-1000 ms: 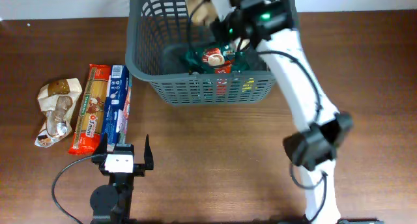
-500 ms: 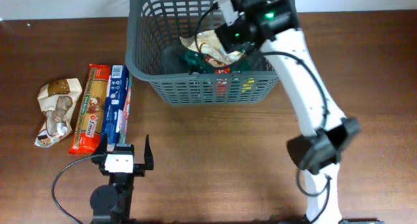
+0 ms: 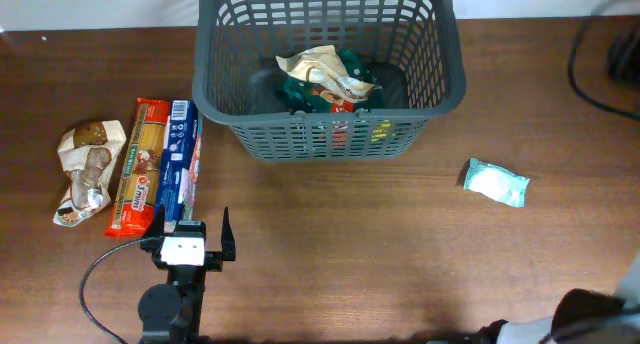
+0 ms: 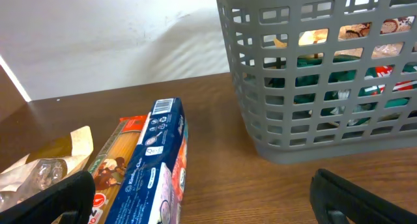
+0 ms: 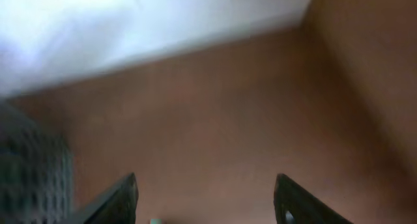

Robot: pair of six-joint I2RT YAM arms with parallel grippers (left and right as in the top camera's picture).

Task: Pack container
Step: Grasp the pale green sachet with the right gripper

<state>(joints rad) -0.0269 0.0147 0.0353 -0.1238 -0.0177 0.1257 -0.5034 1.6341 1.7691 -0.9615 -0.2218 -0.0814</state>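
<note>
At top centre of the overhead view, a large dark grey plastic basket (image 3: 260,134), rectangular w/ rounded corners & slotted sides, stands upright on the brown wooden table (image 3: 350,264). Inside it: a crumpled cream packet (image 3: 318,66) lying over a dark green packet (image 3: 358,72), w/ sth red (image 3: 342,105) just below; can't tell what that is.

Left of frame: a crumpled beige-and-brown bag (image 3: 84,169), then an orange spaghetti packet (image 3: 138,169) & a long blue packet (image 3: 181,162) side by side, touching. Right of frame, apart from the basket, a small pale turquoise pouch (image 3: 496,183) lies flat on the table.

Left gripper (image 3: 192,227) sits lower left, just below the blue packet's near end. Its fingers are spread wide & hold nothing; the left wrist view (image 4: 202,188) agrees, w/ the basket wall at upper right.

Right gripper (image 5: 207,191): the wrist view is blurred, but its fingers stand apart w/ only table btwn them.
</note>
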